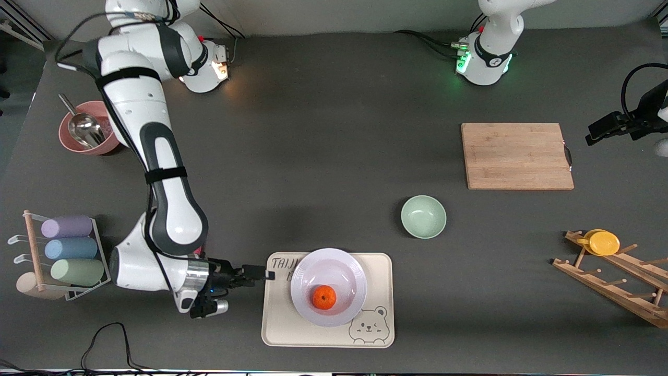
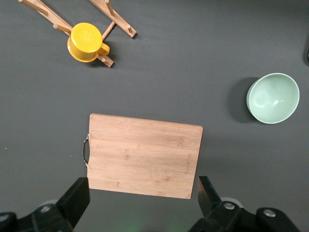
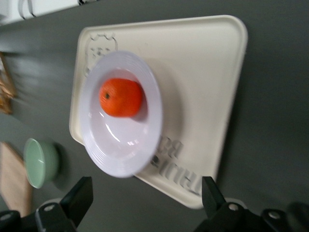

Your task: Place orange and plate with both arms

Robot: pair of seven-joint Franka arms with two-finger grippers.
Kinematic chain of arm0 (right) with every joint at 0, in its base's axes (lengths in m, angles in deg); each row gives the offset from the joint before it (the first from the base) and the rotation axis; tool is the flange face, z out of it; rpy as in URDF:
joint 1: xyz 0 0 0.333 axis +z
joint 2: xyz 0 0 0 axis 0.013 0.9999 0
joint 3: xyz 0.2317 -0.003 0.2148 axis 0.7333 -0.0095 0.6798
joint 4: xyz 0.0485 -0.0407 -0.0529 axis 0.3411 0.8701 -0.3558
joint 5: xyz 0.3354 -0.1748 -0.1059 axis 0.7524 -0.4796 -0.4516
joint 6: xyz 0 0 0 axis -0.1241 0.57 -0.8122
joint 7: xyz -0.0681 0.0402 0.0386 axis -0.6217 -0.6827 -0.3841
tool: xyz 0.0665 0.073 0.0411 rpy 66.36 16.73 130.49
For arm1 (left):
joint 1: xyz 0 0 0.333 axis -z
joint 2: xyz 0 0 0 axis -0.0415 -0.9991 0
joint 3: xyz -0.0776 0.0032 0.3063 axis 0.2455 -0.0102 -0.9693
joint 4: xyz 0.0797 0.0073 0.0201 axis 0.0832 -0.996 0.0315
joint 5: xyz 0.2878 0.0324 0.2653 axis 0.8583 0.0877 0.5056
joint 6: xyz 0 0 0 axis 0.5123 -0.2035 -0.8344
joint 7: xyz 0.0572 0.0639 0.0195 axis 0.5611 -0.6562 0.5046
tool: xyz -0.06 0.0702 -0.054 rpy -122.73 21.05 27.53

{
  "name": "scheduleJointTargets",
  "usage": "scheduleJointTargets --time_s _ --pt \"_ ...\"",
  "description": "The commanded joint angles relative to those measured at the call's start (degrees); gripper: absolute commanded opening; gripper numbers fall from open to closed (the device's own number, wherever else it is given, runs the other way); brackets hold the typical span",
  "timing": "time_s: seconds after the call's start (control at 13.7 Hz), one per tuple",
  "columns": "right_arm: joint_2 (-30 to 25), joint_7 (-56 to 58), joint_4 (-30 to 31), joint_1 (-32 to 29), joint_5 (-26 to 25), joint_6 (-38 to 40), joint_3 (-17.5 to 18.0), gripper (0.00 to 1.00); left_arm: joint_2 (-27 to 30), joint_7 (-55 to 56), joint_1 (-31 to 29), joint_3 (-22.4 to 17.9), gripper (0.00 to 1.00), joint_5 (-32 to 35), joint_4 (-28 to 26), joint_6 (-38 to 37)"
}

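Note:
The orange [image 1: 324, 297] lies in the white plate [image 1: 329, 271], which rests on the cream bear tray [image 1: 276, 324] near the front camera. My right gripper [image 1: 259, 273] is open and empty, in the air beside the tray's edge toward the right arm's end. In the right wrist view my right gripper [image 3: 145, 193] has its jaws wide apart, with the plate [image 3: 125, 154], the orange [image 3: 120, 96] and the tray [image 3: 203, 96] ahead of them. My left gripper [image 1: 595, 133] is open and empty in the air, by the cutting board at the left arm's end. It also shows in the left wrist view [image 2: 143, 193].
A wooden cutting board [image 1: 516, 155] and a mint-green bowl [image 1: 423, 216] lie toward the left arm's end. A wooden rack holds a yellow cup [image 1: 603, 243]. A pink bowl with a scoop [image 1: 86, 128] and a rack of pastel cups [image 1: 68, 250] stand at the right arm's end.

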Motion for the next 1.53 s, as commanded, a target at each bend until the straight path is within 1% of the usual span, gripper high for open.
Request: scheduleJointTargets --time_s 0.0,0.07,0.22,0.29,0.36,0.44,0.58,0.66,0.88,0.95,1.09,1.17,1.31,1.46 --pt "-13.5 -0.5 13.5 1.6 -16.6 2.8 -1.7 1.0 0.7 -1.0 -0.2 -0.2 1.0 0.1 -0.5 -0.1" --pt "-16.4 -1.2 14.6 1.9 -20.7 7.0 -2.8 1.0 0.7 -0.9 -0.2 -0.2 1.0 0.0 -0.5 -0.1" --pt "-20.4 -2.5 15.0 2.0 -27.0 15.2 -4.6 1.0 0.8 -0.7 -0.2 -0.2 1.0 0.0 -0.4 -0.3" --pt "-22.0 -2.0 15.1 2.0 -28.4 17.8 -5.7 1.0 0.8 -0.2 -0.2 -0.2 1.0 0.0 -0.5 -0.4" --pt "-24.5 -1.8 17.4 2.2 -28.5 18.2 -7.1 1.0 1.0 -0.2 -0.2 -0.2 1.0 0.0 -0.5 -0.4" --pt "-28.3 -2.0 21.7 2.6 -28.8 17.2 -7.5 1.0 1.6 -0.2 -0.2 -0.2 1.0 0.0 -0.5 -0.9" --pt "-37.2 -3.8 32.1 5.2 -32.2 12.0 -8.4 1.0 1.8 -0.3 -0.2 -0.8 1.0 0.1 -0.4 -1.2" --pt "-41.0 -5.3 35.9 5.8 -34.4 10.6 -8.4 1.0 2.0 -0.2 -0.2 -0.8 1.0 0.2 -0.4 -1.2" --pt "-50.1 -11.0 43.2 6.7 -40.0 10.7 -8.1 1.0 2.4 -0.2 -0.2 -0.8 1.0 0.3 -1.1 -1.4" --pt "-52.5 -11.4 44.6 7.8 -41.7 10.7 -8.1 1.0 2.9 -0.1 -0.1 -0.8 1.0 0.3 -1.7 -1.3" --pt "-55.8 -12.6 45.0 8.3 -42.1 11.7 -8.4 1.0 3.0 -0.2 -0.1 -0.8 1.0 0.3 -2.3 -0.9" --pt "-56.5 -12.6 44.6 8.1 -42.6 13.3 -8.6 1.0 2.8 -0.1 -0.1 -0.7 1.0 0.3 -2.3 -0.9" --pt "-56.4 -12.8 41.8 7.6 -45.2 13.7 -9.1 1.0 2.9 0.2 -0.1 -0.7 1.0 -0.3 -2.4 -1.8" --pt "-55.8 -12.8 39.3 6.1 -45.4 13.8 -9.4 1.0 2.8 0.4 0.0 -0.7 1.0 -0.2 -2.4 -2.0"
